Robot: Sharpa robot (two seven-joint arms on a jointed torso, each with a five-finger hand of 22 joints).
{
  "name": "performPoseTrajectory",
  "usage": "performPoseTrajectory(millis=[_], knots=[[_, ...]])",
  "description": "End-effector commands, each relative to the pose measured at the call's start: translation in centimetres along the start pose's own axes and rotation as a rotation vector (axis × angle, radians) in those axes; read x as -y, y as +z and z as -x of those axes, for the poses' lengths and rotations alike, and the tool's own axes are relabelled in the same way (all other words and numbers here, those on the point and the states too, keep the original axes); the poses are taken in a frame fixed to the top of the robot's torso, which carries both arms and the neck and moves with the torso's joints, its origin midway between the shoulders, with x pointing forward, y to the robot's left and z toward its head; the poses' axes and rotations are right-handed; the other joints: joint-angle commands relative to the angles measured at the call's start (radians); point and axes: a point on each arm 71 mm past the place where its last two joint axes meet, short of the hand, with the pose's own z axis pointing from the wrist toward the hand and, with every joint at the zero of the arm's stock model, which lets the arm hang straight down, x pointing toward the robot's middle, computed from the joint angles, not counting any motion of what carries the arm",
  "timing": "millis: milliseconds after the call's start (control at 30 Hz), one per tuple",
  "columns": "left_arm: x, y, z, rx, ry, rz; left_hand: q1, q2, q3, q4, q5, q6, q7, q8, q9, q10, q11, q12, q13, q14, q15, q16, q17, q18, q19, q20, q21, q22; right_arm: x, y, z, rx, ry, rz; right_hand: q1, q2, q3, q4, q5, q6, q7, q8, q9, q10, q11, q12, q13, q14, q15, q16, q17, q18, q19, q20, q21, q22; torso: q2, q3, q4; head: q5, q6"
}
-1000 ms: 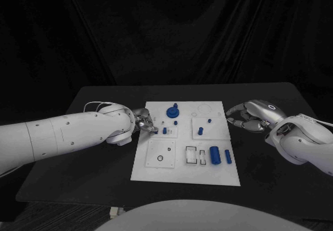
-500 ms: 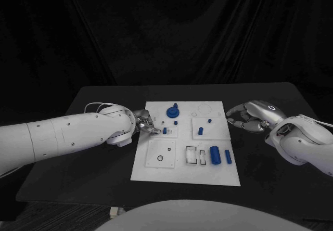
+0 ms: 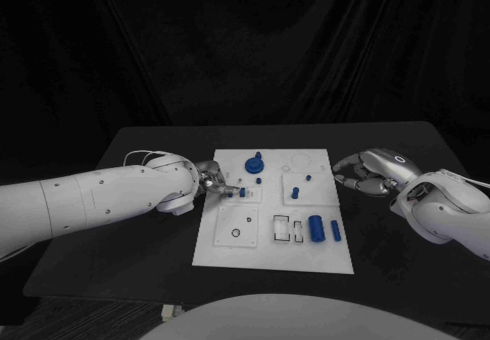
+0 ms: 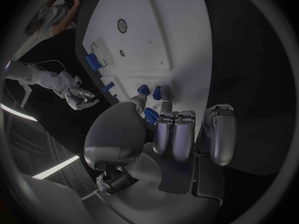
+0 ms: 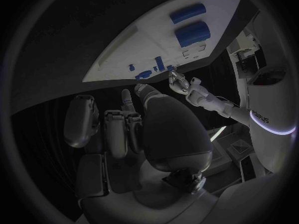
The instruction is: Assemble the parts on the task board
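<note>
The white task board (image 3: 274,248) lies in the middle of the black tabletop (image 3: 122,248), its long sides running from the near edge toward the far edge.

At the board's far left corner stands a blue gear-like round part (image 3: 253,167) with a small peg rising from it. Just nearer, a small blue peg (image 3: 243,191) sits close to the board's left edge, with another small blue piece (image 3: 258,180) beside it. A blue peg (image 3: 295,191) stands in a square plate toward the right side, and a tiny blue stud (image 3: 307,176) is beyond it. In the near right area, a stout blue cylinder (image 3: 316,228) lies beside a slimmer blue bar (image 3: 335,229), next to two rectangular recesses (image 3: 287,229). The near left square plate holds a dark round hole (image 3: 236,232).

The left robot hand (image 3: 214,181) rests at the board's left edge, its fingertips (image 4: 164,92) at the small blue peg; whether it grips the peg cannot be told.

The right robot hand (image 3: 360,172) hovers just off the board's right edge, fingers curled inward with nothing in them.
</note>
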Motion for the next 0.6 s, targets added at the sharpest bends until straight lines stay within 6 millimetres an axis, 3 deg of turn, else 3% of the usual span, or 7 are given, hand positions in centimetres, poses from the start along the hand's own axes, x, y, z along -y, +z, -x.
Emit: performPoseTrajectory(millis=[33, 233, 300, 467, 600], knots=[[0.0, -0.1, 0.0, 0.008, -0.007, -0.013, -0.022, 0.003, -0.024, 0.002, 0.000, -0.008, 0.001, 0.011, 0.005, 0.102, 0.002, 0.003, 0.263, 0.106, 0.003, 0.003, 0.263, 0.009, 0.023, 0.005, -0.006, 0.212, 0.1, -0.1, 0.0, 0.004, 0.002, -0.012, 0.002, -0.004, 0.005, 0.002, 0.007, 0.001, -0.002, 0.000, -0.001, 0.106, 0.005, 0.003, 0.264, 0.092, 0.003, -0.004, 0.221, 0.013, -0.004, 0.000, -0.005, 0.159, 0.000, 0.0001, -0.0001, 0.001, 0.000], [-0.2, -0.4, 0.4, 0.048, -0.026, -0.049, -0.060, 0.013, -0.071, 0.003, -0.014, -0.007, 0.000, 0.030, 0.023, 0.102, 0.001, 0.003, 0.263, 0.106, 0.003, 0.003, 0.263, 0.007, 0.026, 0.005, 0.000, 0.214, 0.2, -0.2, 0.0, 0.005, 0.001, -0.015, 0.000, -0.005, 0.008, 0.000, 0.006, 0.001, -0.002, 0.000, -0.003, 0.106, 0.005, 0.003, 0.264, 0.092, 0.002, -0.004, 0.221, 0.013, -0.004, 0.000, -0.008, 0.159, 0.000, -0.0001, -0.0002, 0.002, 0.000], [-0.1, -0.6, 0.9, 0.077, -0.035, -0.080, -0.063, 0.018, -0.094, 0.002, -0.013, -0.001, -0.007, 0.061, 0.051, 0.102, -0.003, 0.003, 0.263, 0.106, -0.001, 0.003, 0.263, 0.006, 0.029, 0.002, 0.005, 0.216, 0.2, -0.2, 0.1, 0.008, 0.001, -0.015, 0.000, -0.005, 0.008, 0.000, 0.006, 0.001, -0.002, 0.000, -0.003, 0.106, 0.005, 0.003, 0.264, 0.092, 0.002, -0.004, 0.221, 0.013, -0.004, 0.000, -0.008, 0.159, 0.000, -0.0002, -0.0002, 0.002, 0.000], [0.7, -1.3, 3.6, 0.203, -0.052, -0.182, -0.134, 0.014, -0.193, 0.006, -0.029, -0.013, -0.012, 0.111, 0.108, 0.102, -0.010, 0.003, 0.263, 0.106, -0.008, 0.003, 0.263, 0.001, 0.044, -0.005, 0.028, 0.223, 0.3, -0.5, 0.3, 0.019, 0.002, -0.020, 0.000, -0.005, 0.008, 0.000, 0.006, 0.002, -0.002, 0.000, -0.002, 0.106, 0.006, 0.003, 0.264, 0.092, 0.002, -0.004, 0.220, 0.013, -0.004, 0.000, -0.008, 0.159, 0.000, -0.0002, -0.0002, 0.007, 0.000], [1.4, -2.1, 6.3, 0.299, -0.099, -0.255, -0.207, 0.004, -0.284, 0.005, -0.035, -0.024, -0.015, 0.123, 0.129, 0.102, -0.014, 0.003, 0.263, 0.106, -0.013, 0.003, 0.263, -0.009, 0.063, -0.011, 0.066, 0.236, 0.5, -0.8, 0.5, 0.026, 0.001, -0.028, 0.000, -0.005, 0.008, 0.000, 0.006, 0.002, -0.002, 0.000, -0.002, 0.106, 0.005, 0.003, 0.264, 0.092, 0.002, -0.003, 0.221, 0.013, -0.003, 0.000, -0.007, 0.159, 0.000, -0.0002, -0.0002, 0.009, 0.000]])
